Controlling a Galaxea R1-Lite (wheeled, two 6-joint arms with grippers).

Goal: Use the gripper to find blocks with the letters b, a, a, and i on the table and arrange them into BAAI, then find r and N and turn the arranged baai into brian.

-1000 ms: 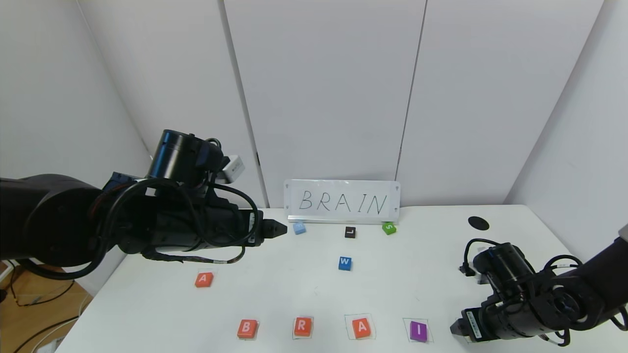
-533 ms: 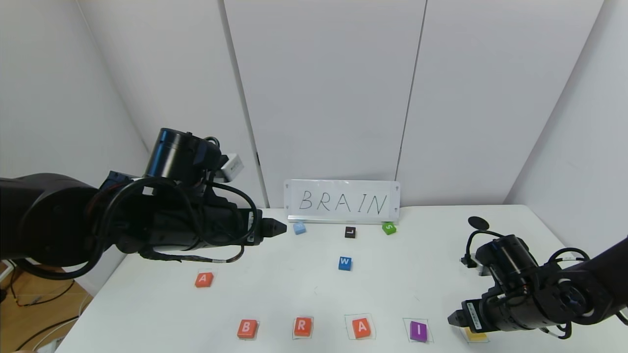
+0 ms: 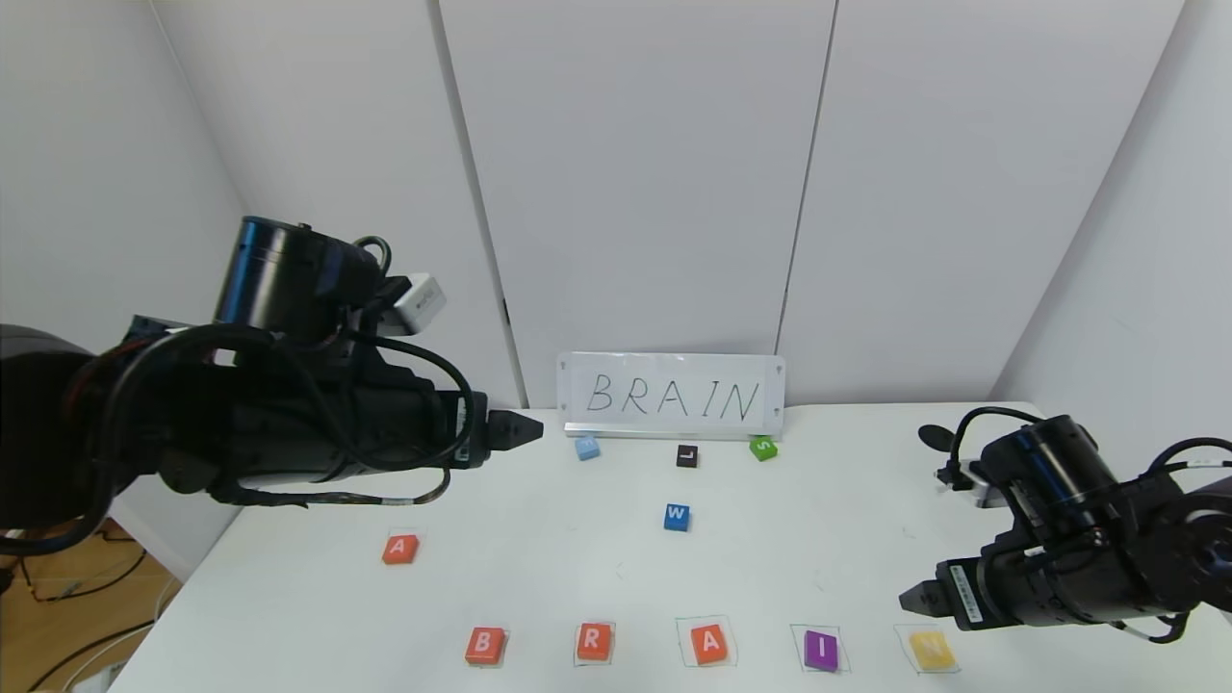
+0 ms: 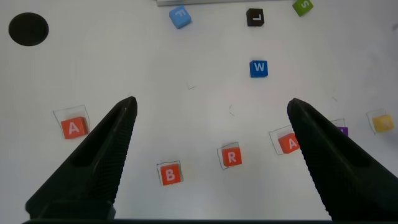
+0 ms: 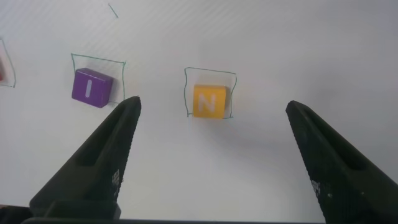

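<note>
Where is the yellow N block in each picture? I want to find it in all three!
Head view: the yellow N block lies at the row's right end, below the right gripper.
Left wrist view: it sits at the far edge, past one finger.
Right wrist view: it lies mid-picture in a drawn square.
Shared landmark: the purple I block beside it.

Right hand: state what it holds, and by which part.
Nothing. The right hand is open above the table; the N sits free in its outline.

Ten letter blocks on the table (image 3: pixel 597 563)

Four orange, one each purple, yellow, blue, black, green, light blue; one BRAIN sign (image 3: pixel 672 396).
</note>
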